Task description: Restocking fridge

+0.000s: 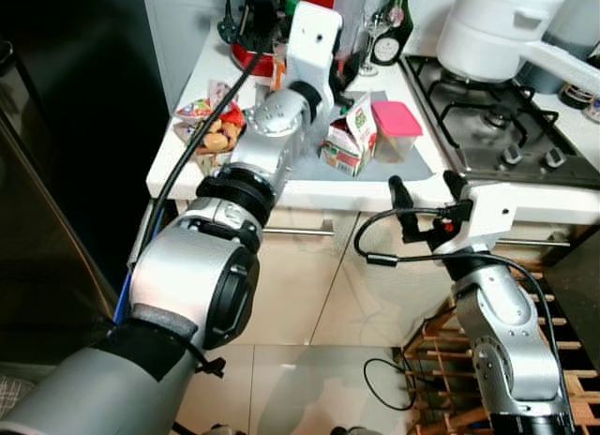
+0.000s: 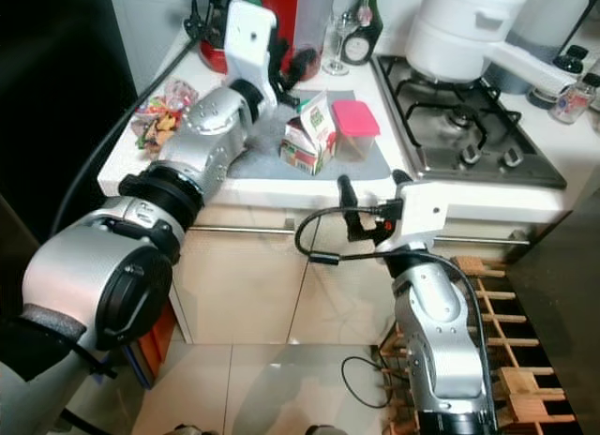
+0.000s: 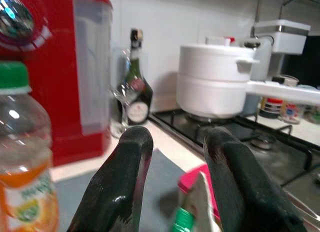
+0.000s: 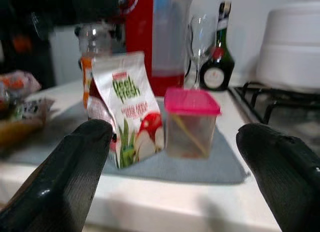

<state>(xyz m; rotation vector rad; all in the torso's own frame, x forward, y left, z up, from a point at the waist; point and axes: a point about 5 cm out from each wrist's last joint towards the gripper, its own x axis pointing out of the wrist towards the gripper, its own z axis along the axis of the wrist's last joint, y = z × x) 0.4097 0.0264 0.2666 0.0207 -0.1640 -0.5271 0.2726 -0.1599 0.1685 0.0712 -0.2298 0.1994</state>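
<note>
The left gripper (image 3: 172,157) hovers above the carton (image 1: 351,135), jaws parted and empty; a bottle (image 3: 22,162) stands beside them. The right gripper (image 4: 182,167), jaws wide, faces the carton and pink-lidded box (image 4: 191,123) on the counter (image 1: 394,187).

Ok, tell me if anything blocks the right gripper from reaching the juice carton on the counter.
Nothing visible does. The right gripper hangs open in front of the counter edge, and the juice carton stands on the grey mat straight ahead. The pink-lidded container sits beside the carton, not in front.
</note>
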